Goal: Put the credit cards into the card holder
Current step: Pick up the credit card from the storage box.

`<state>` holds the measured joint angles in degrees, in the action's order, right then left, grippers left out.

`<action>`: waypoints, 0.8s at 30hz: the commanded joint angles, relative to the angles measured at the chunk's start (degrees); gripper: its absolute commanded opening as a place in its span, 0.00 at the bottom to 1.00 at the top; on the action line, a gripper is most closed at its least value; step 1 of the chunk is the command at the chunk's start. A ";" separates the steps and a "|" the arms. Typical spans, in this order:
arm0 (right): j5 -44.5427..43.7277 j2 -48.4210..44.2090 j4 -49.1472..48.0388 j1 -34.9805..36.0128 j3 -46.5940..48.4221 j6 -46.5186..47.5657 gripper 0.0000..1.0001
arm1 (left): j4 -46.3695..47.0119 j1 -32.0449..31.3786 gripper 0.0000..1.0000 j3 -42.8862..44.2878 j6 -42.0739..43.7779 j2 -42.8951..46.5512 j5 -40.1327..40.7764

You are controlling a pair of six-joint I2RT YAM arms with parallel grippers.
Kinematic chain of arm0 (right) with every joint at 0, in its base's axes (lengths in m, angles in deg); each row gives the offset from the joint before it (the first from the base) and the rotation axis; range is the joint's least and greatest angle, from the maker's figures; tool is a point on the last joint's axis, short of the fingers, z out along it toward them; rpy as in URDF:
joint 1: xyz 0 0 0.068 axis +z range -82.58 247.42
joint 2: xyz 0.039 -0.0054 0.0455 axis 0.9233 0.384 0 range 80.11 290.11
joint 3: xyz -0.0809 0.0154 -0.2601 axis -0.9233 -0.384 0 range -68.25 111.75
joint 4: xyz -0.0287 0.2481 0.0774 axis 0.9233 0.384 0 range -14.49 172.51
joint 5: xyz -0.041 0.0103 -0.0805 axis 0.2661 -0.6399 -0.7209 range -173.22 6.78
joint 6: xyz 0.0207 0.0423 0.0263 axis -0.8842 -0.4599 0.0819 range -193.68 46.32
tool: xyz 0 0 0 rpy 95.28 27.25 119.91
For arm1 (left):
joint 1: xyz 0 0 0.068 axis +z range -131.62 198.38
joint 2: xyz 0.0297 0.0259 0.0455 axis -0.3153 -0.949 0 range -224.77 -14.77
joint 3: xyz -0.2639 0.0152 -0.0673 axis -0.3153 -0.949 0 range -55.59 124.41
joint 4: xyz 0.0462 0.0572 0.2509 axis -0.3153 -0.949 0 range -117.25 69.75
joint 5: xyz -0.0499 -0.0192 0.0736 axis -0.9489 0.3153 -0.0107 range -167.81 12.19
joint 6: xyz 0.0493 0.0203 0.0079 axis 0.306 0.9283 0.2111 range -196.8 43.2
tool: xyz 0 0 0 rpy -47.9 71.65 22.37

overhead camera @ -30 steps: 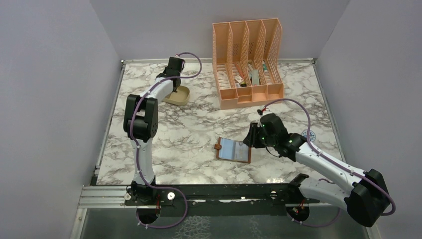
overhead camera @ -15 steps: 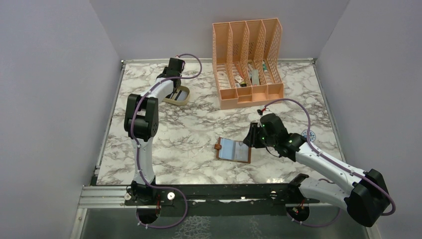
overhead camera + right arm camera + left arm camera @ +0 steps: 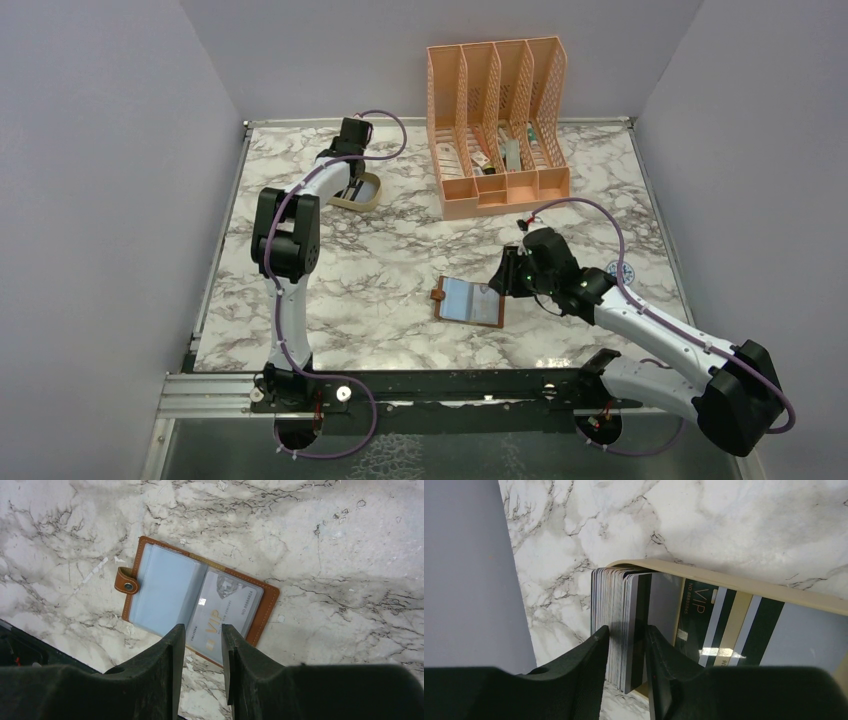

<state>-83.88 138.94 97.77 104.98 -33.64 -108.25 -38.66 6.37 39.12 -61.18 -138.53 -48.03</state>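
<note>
Far left and to the back of the marble counter (image 3: 400, 250): left hand (image 3: 626, 634) down at the beige oval tray (image 3: 734, 582). Keeps only a narrow gap, straddling part of a stack of credit cards (image 3: 619, 605) set on edge at the tray's left end; cannot tell whether pinching them or merely alongside. Just right of the stack, inside the tray, more cards lying flat (first a dark card (image 3: 696, 612) lettered VIP in gold, then dark, pale and gold stripes). Further right, against the back wall: a tall peach file organiser (image 3: 497, 110), four slots, small items low in them. Nearer and right of centre: the card holder (image 3: 165, 587), lying open and flat on the counter, brown leather rim, snap tab (image 3: 126, 580) at its left edge, shiny bluish pockets facing up, a pale card (image 3: 225, 610) marked VIP in the right-hand pocket. Rightmost: right hand (image 3: 200, 635), poised at the holder's right edge in the overhead view, set narrowly apart and gripping nothing; hovering above the leather, not touching it.
</note>
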 commanded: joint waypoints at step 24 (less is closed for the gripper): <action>-1.36 -1.02 -1.57 0.40 0.86 0.38 0.33 | -0.32 0.41 0.26 1.00 1.22 1.95 2.98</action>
<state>-83.99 138.92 97.77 104.98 -33.64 -108.25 -38.09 6.26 39.14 -60.37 -138.51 -46.90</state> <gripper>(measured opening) 0.332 0.269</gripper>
